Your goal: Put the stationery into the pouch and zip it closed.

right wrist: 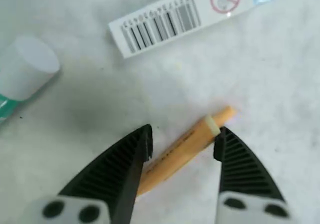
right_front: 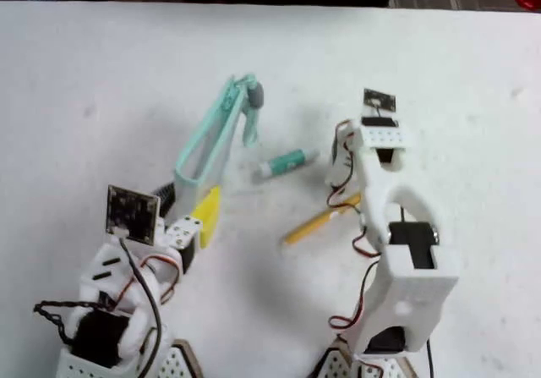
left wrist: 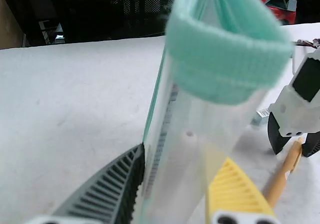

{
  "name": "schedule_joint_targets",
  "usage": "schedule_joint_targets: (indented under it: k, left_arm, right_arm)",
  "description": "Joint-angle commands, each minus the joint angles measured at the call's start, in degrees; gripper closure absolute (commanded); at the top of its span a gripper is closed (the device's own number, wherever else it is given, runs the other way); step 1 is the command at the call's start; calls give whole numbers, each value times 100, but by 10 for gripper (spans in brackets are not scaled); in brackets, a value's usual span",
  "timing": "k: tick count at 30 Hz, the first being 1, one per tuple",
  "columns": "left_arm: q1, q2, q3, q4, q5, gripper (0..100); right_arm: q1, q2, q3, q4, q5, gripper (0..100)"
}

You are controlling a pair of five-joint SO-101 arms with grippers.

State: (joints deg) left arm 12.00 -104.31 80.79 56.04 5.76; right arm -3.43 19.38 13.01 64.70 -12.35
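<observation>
While the left gripper [left wrist: 182, 156] pinches the teal pouch [left wrist: 220, 58], the right gripper [right wrist: 182, 139] stands open, with the end of the orange pen [right wrist: 167, 160] between its jaws.

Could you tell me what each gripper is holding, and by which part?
Left gripper clamps the pouch at the end away from its teal loop; right gripper is open astride the pencil, holding nothing.
</observation>
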Motion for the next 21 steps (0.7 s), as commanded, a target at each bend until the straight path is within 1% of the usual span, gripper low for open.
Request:
schedule_joint_targets:
  k: [1,6,9,13,21]
  left_arm:
    - [101,40,18,-132,26,801]
    - [101,40,18,-132,26,801]
    - [101,40,18,-132,26,801]
    - [101,40,18,-123,26,801]
    - [101,40,18,-114,26,801]
  right_arm:
    - [66,145,-88,57,-44,832]
    - [40,259,-114,57,-44,991]
    - [40,259,-114,66,0,955]
    - [40,259,-114,66,9,984]
    - [40,215,-79,110,9,981]
